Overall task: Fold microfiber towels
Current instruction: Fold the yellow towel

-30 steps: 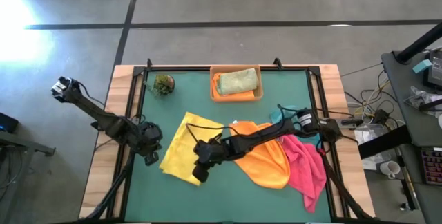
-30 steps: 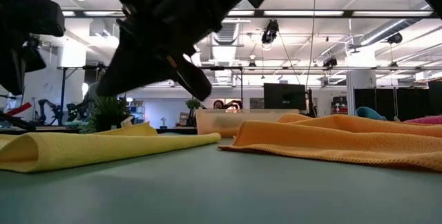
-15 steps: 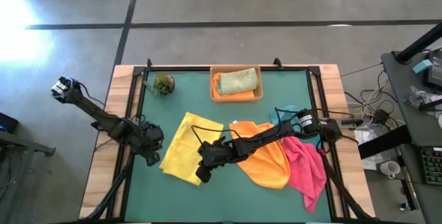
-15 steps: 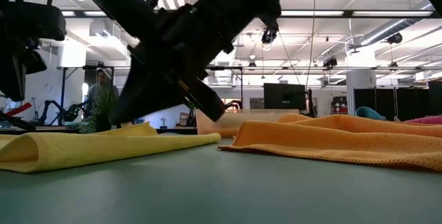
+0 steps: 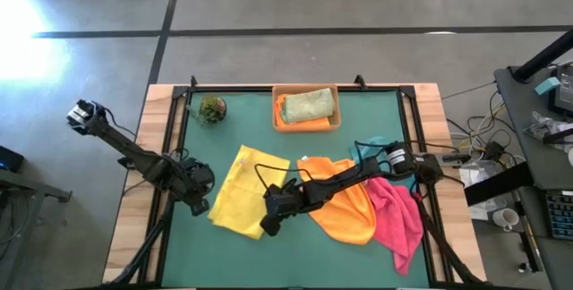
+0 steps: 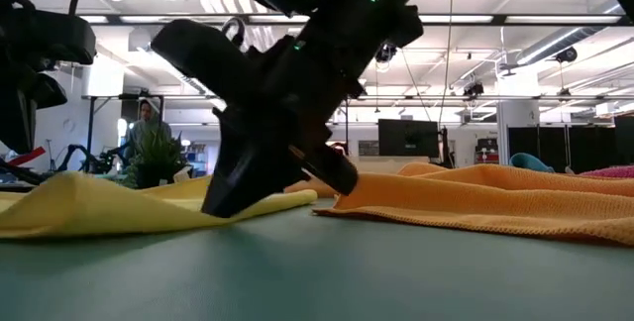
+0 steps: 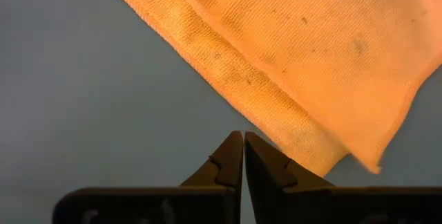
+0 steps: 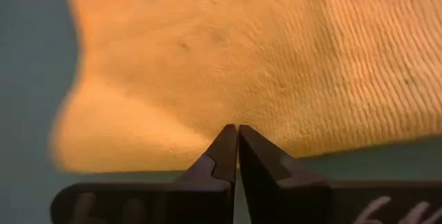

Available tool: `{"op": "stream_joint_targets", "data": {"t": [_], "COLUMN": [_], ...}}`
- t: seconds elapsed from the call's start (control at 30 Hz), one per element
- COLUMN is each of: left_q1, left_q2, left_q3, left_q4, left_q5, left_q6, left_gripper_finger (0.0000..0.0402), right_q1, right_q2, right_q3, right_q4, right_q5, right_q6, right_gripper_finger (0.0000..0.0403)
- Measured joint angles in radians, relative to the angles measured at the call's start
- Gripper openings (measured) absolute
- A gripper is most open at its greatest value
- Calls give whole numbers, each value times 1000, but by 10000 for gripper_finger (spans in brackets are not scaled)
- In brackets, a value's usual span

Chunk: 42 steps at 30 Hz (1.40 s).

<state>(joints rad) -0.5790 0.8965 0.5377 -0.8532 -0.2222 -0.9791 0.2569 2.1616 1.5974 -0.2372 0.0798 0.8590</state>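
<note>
High view: right end effector (image 5: 269, 228) farther right

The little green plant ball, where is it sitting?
In the high view, the small green plant ball sits in the mat's far left corner, just left of the shallow tan tray holding folded towels.

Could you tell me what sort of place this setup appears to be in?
Probably a robotics lab or open workshop: a framed table on bare concrete floor, ceiling strip lights, a monitor behind, and a cabled desk alongside.

free: bare mat (image 5: 295, 259) along near edge — blocked: mid-table towels (image 5: 345, 209)
</note>
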Motion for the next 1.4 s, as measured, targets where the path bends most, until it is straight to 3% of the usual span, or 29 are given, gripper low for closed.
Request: {"op": "stream_joint_targets", "data": {"t": [0.33,0.5,1.0,1.13,1.4], "left_q1": [0,0,0,0,1], "left_q2": [4,15,46,44,46], "left_q3": [0,0,-2,-2,0], "left_q4": [10,49,94,94,95], "left_q5": [6,24,38,46,84], "left_q6": [16,78,130,126,122], "left_gripper_finger": [1,1,5,33,130], "right_q1": [30,40,144,194,287], "right_q2": [-28,-32,-43,-43,-43], "right_q3": [75,161,374,426,476], "right_q4": [-326,-529,-586,-653,-774], "right_q5": [-36,-3,60,133,227], "right_q6": [-51,-99,-238,-224,-186], "right_gripper_finger": [9,9,9,9,9]}}
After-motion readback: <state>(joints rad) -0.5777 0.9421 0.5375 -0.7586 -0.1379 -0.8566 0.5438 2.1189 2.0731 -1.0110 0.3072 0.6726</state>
